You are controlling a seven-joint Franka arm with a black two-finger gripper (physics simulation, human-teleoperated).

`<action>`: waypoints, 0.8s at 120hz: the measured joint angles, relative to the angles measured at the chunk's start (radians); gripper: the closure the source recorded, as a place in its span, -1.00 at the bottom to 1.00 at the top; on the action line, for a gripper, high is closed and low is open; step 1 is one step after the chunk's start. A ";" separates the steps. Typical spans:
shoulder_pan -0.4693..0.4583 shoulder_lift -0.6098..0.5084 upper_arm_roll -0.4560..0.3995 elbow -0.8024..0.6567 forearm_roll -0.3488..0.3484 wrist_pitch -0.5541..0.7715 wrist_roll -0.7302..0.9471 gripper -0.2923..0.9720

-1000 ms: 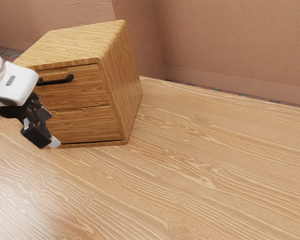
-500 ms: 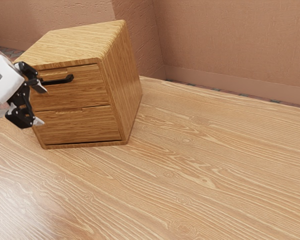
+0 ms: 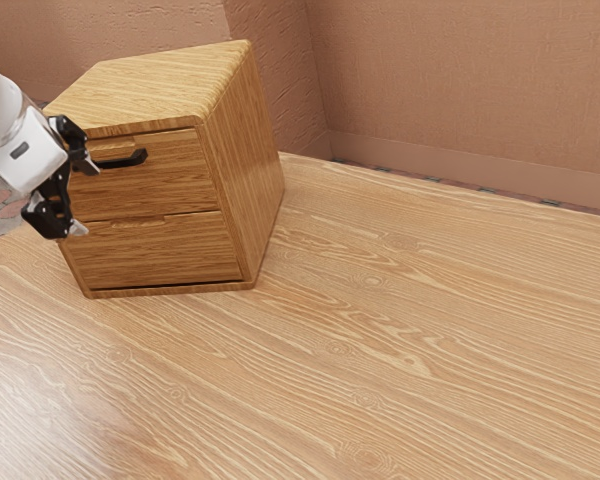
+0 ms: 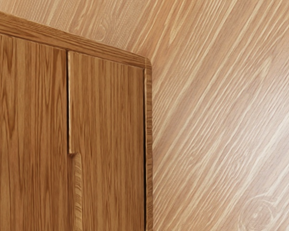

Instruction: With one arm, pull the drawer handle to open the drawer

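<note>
A wooden cabinet [image 3: 180, 85] stands at the table's back left with two drawers in its front. The upper drawer [image 3: 165, 180] has a black bar handle [image 3: 122, 158]; it looks shut, flush with the front. The lower drawer [image 3: 165, 250] sits beneath it. My gripper [image 3: 73, 194] is open at the front's left edge, fingers one above the other. The upper finger [image 3: 81, 160] is at the handle's left end; the lower finger [image 3: 64, 227] is beside the lower drawer. The wrist view looks at the cabinet front [image 4: 108, 144] and the seam [image 4: 69, 96] between the drawers.
The wooden table [image 3: 400, 330] stretches wide to the exterior view's right and front of the cabinet. Brown walls [image 3: 460, 70] close the back. The table [image 4: 221, 120] also appears past the cabinet's bottom edge in the wrist view.
My hand has risen from near the table up along the cabinet front and turned, bringing the upper finger to the handle's left end. The drawers have not moved.
</note>
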 joint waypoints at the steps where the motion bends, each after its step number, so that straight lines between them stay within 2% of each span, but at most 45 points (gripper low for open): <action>1: -0.007 0.002 0.007 0.005 0.000 0.000 0.001 -0.54; 38: -0.218 0.043 0.218 0.121 0.018 0.013 0.033 -0.54; 64: -0.243 0.045 0.268 0.160 0.027 0.016 0.041 -0.54; 96: -0.327 0.051 0.365 0.202 0.036 0.024 0.041 -0.54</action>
